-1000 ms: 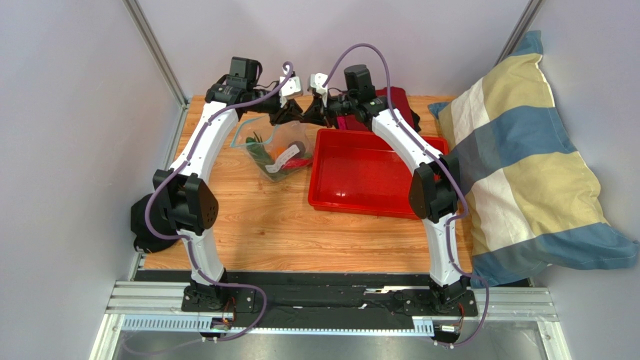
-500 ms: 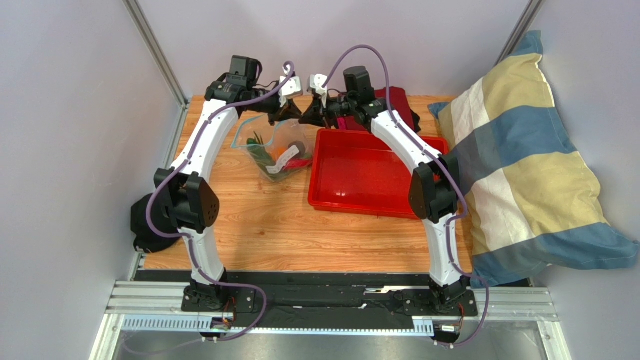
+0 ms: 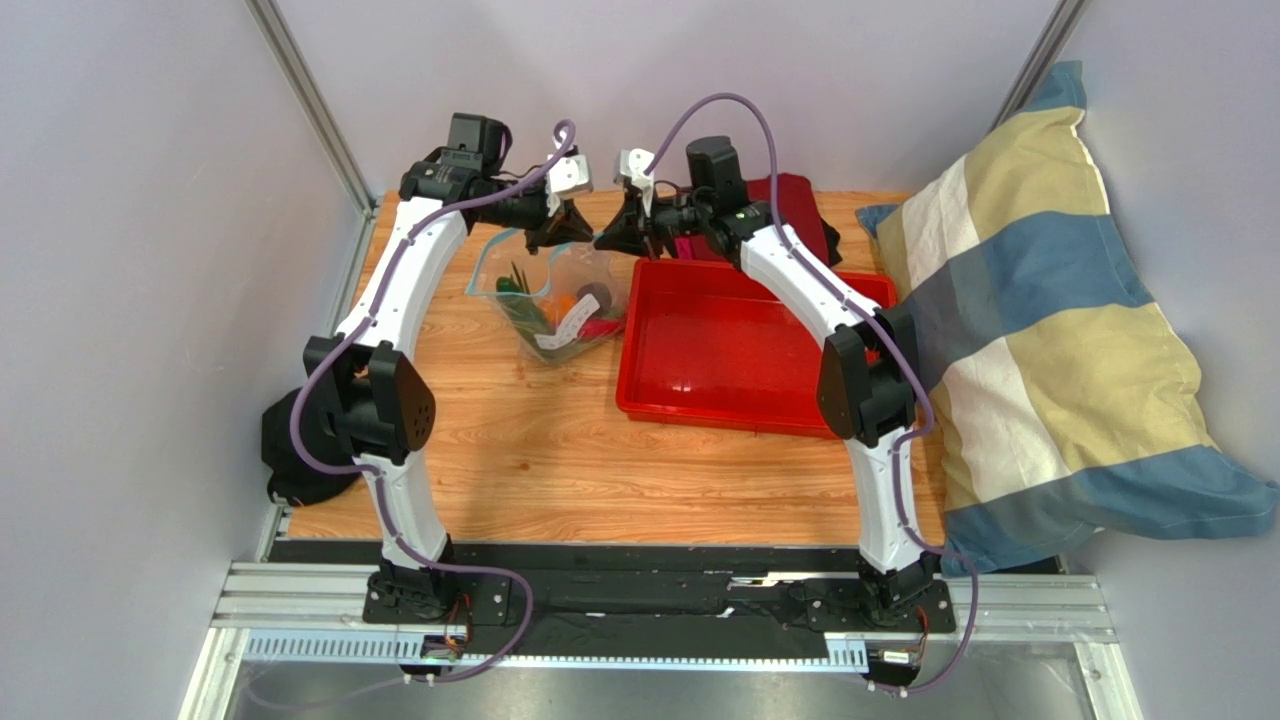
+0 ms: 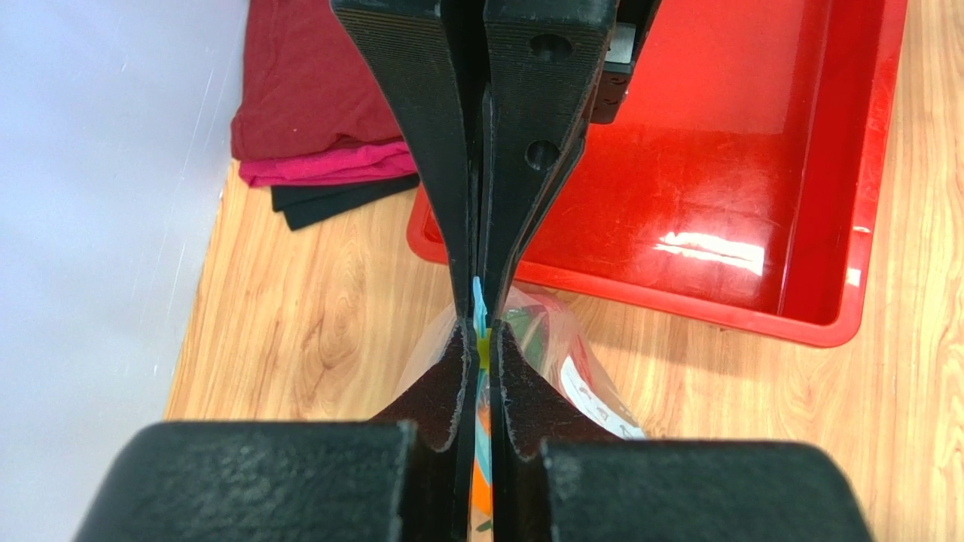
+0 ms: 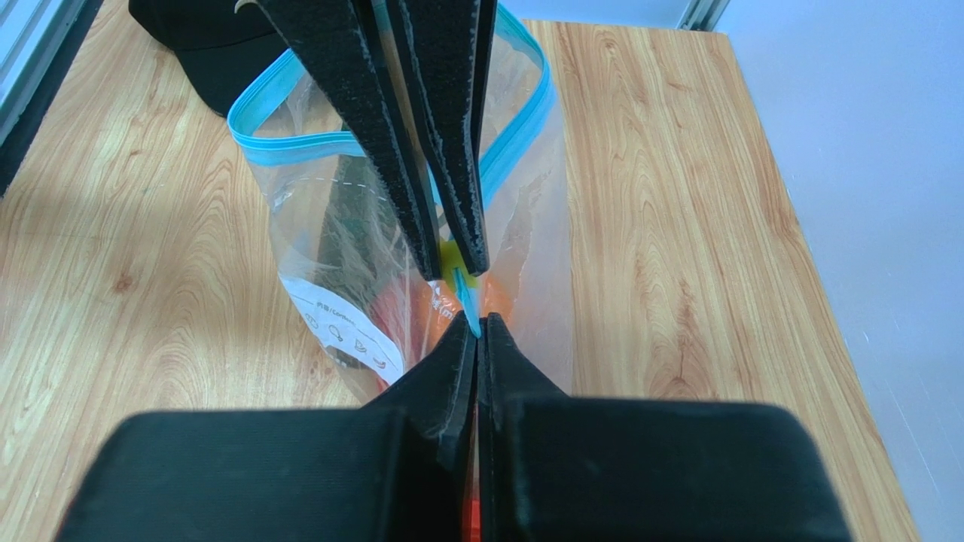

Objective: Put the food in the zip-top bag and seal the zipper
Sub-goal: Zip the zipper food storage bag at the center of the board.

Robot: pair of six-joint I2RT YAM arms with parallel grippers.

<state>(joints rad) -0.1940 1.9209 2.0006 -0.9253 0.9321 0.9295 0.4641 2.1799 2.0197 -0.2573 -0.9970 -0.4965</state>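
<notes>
The clear zip-top bag [image 3: 549,308] hangs upright over the wooden table, lifted by its mouth. Through its wall I see the food: an orange piece [image 3: 564,306], green vegetables [image 3: 520,296] and something red low down. My left gripper [image 3: 571,230] is shut on the blue zipper [image 4: 478,298] strip. My right gripper [image 3: 609,236] is shut on the same strip just beside it. In the right wrist view the zipper [image 5: 289,150] loops open to the left beyond the pinched stretch, and the bag [image 5: 340,243] shows its white label. Orange food [image 5: 424,307] shows just behind my right gripper [image 5: 476,328].
A red tray [image 3: 736,353] lies right of the bag. Folded dark red cloth [image 3: 796,203] sits behind it at the table's back edge. A striped pillow [image 3: 1052,330] leans at the right. A black cap [image 3: 293,443] lies at the left edge.
The left gripper has shut on the zipper strip and shifted left along the bag's mouth. The right gripper stayed in place, and the bag has been drawn more upright.
</notes>
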